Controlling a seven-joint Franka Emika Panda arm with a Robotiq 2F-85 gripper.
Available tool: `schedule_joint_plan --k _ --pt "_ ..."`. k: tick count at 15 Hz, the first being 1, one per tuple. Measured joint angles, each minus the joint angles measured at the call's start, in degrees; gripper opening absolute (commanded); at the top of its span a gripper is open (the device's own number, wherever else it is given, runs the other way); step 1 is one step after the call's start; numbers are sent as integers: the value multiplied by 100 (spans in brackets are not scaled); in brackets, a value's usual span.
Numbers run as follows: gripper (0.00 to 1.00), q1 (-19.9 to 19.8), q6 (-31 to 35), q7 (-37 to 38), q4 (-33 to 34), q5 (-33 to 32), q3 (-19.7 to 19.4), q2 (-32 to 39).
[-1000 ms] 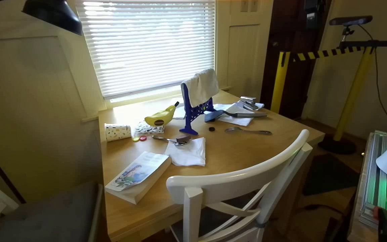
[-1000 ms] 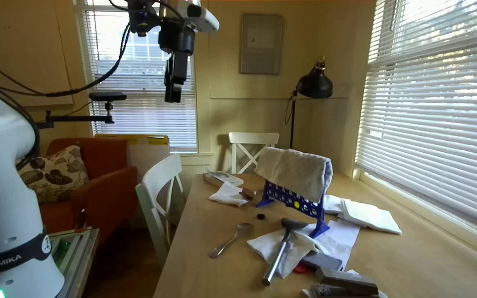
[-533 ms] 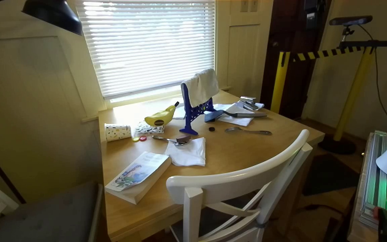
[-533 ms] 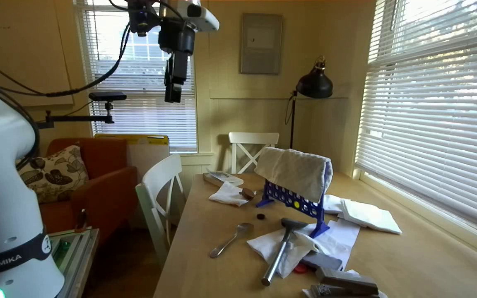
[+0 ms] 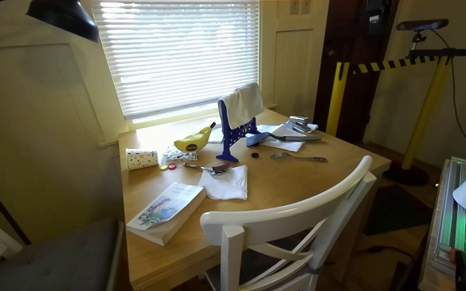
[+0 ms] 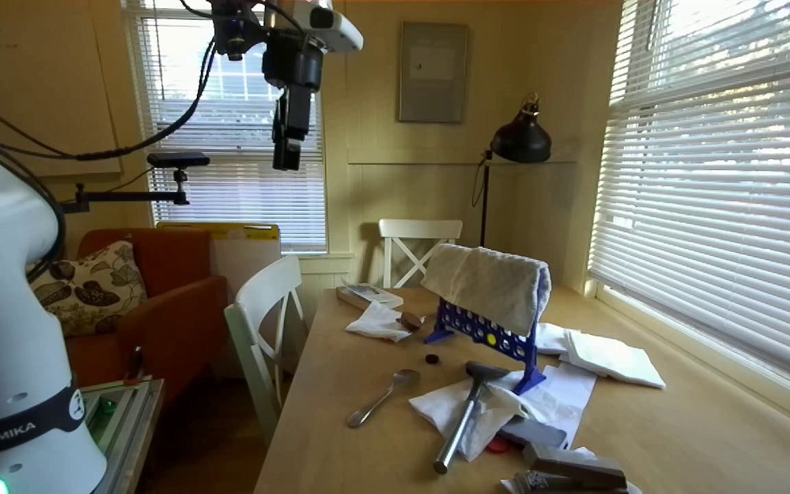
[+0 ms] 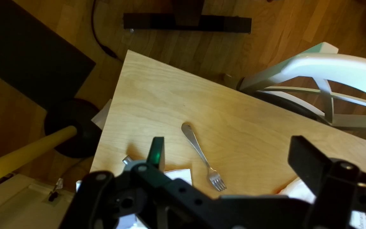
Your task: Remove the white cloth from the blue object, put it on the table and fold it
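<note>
My pincer hangs upper left in an exterior view, pointing down, well apart from the table. Wrist view has its fingers spread wide, nada held; a fork lies on the table below. Farther right stands the rack, upright, w/ the cloth draped over its top & hanging down the face, hiding the upper holes.

So progress = approx. zero, as I judge it. Cloth isn't off the rack, isn't on the table, isn't folded (the bend over the top doesn't count, tho I'd love the credit). Left to do: get across, pinch an edge, lift straight up b/c a sideways tug could tip the rack, pick a spot, lay it flat, fold. I.e. pretty much the whole job.

Containers, L to R, from an exterior view: cup on its side, nr the table's left side there; light's poor & the mouth is hard to make out, so can't tell if anything's in it. Banana next, plump like a pouch; no gap shows, so contents unk. Rack last: a yellow disc sits in one hole below the cloth; whatever the covered holes hold, I can't see. Disc might rattle if the rack gets bumped, but the cloth snagging on a top corner is the bigger worry.
</note>
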Motion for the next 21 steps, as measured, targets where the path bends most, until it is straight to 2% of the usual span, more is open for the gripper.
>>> schedule_joint_plan --k 14,17,21 --pt "100 0 13 0 29 27 -39 89" --pt "100 -8 135 -23 315 172 -198 561" --pt "100 -13 182 -283 1171 694 -509 1657"
